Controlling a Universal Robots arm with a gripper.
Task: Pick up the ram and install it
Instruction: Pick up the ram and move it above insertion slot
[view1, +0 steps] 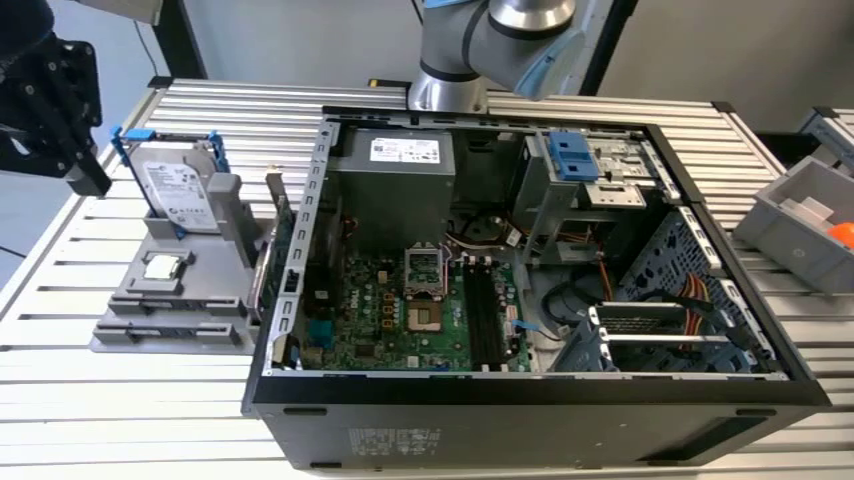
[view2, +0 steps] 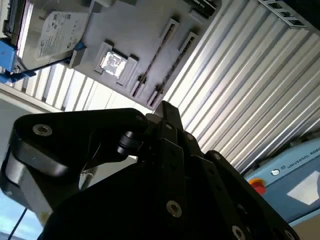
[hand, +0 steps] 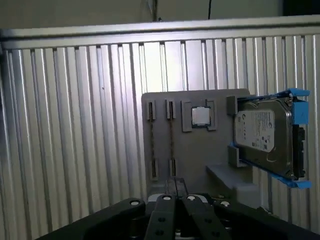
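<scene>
Two ram sticks (hand: 171, 142) stand edge-on in grey holder (hand: 195, 150), well apart from gripper (hand: 176, 186); its fingers are closed, holding nothing.

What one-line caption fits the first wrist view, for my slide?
Gripper facing a gray holder with two thin ram sticks, a processor chip and a blue-framed hard drive.

Table (view1: 227, 110): bare ribbed metal, slight sheen. Parts holder (view1: 160, 325): matt grey plastic. Hard drive (view1: 176, 185): glossy metal, blue plastic frame (hand: 299, 95). Gripper (hand: 175, 186): matt black.
</scene>
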